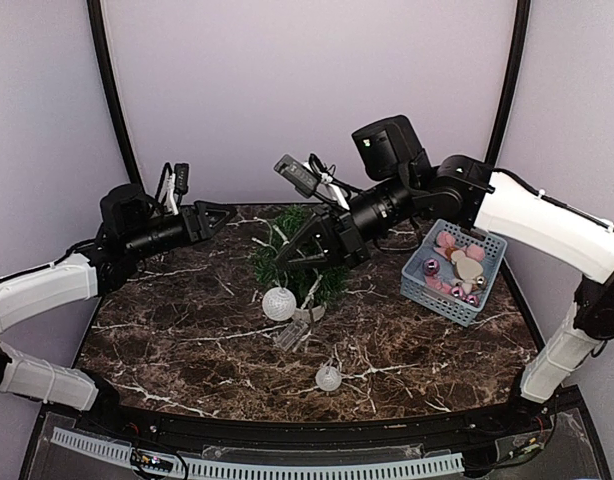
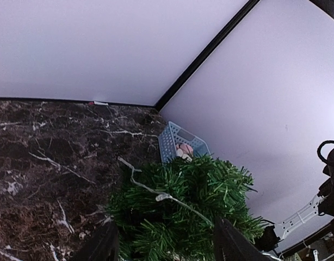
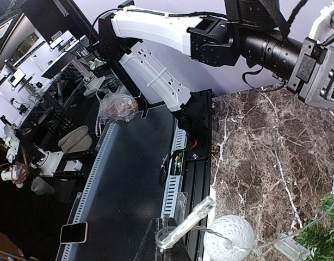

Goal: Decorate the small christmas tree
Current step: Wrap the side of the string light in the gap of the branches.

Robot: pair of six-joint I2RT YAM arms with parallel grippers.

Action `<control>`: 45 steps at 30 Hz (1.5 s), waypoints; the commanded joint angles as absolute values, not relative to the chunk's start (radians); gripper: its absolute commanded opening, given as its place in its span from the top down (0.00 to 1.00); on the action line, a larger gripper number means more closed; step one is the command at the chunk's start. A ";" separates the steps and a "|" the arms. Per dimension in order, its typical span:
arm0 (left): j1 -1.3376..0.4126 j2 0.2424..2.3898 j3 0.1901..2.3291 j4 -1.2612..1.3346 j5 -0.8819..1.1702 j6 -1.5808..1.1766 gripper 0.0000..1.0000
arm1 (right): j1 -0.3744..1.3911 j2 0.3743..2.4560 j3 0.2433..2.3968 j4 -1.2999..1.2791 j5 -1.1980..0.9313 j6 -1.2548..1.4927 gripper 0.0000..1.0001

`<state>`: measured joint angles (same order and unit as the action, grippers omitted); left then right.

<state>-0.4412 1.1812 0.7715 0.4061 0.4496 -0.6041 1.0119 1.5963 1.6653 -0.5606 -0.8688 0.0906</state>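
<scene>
The small christmas tree stands mid-table, dark green and bushy; it also shows in the left wrist view. A thin light string lies across its branches. My right gripper is at the tree's left side, shut on a clear tube of the light string. A white ball hangs on the wire just below it. My left gripper is open and empty, left of the tree, with the tree ahead between its fingers.
A blue basket with pink and white ornaments stands at the right. A white ball hangs at the tree's front, another lies nearer the front edge, and a clear box lies between them.
</scene>
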 commanded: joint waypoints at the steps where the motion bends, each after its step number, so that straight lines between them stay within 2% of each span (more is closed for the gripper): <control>1: -0.439 1.208 0.829 0.296 0.529 -0.701 0.37 | 1.027 1.610 1.721 -0.528 -0.893 0.084 1.00; 16: -0.453 1.455 0.985 0.400 0.604 -0.764 0.39 | 1.031 1.619 1.722 -0.517 -0.897 0.083 1.00; 28: -0.493 1.509 1.025 0.425 0.599 -0.768 0.70 | 1.031 1.594 1.693 -0.515 -0.878 0.080 1.00; 36: -0.502 1.487 1.020 0.413 0.577 -0.769 0.96 | 1.030 1.586 1.680 -0.502 -0.857 0.086 1.00; 38: -0.502 1.471 1.014 0.404 0.565 -0.765 1.00 | 1.031 1.586 1.674 -0.491 -0.849 0.094 1.00; 45: -0.497 1.397 1.001 0.318 0.419 -0.672 1.00 | 1.030 1.601 1.646 -0.435 -0.821 0.133 1.00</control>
